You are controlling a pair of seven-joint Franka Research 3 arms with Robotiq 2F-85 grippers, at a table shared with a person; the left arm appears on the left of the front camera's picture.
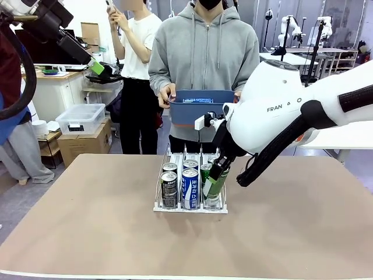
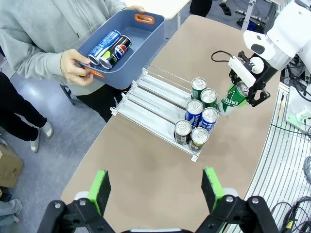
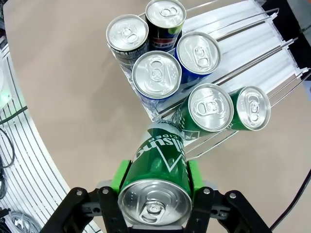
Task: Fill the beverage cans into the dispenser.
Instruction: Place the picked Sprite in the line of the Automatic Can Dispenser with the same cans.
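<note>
A green can [image 3: 154, 162] is gripped, tilted, by the right fingers [image 3: 120, 175] beside the dispenser [image 2: 153, 99] on the middle of the surface [image 1: 87, 221]. It would best be uprighted and lowered into the right lane in front of the two green cans. The left fingers [image 2: 99, 190] are spread wide, empty.

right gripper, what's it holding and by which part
A green can, clamped across its sides near the top end by the right gripper.

Tan worktop [image 1: 81, 227], surface unmarked. Grey floor [image 1: 17, 204] at left. Clear lidded storage box [image 1: 80, 118] sits on a cardboard carton [image 1: 87, 146]. White tables [image 1: 294, 58] behind. Lighting even.
</note>
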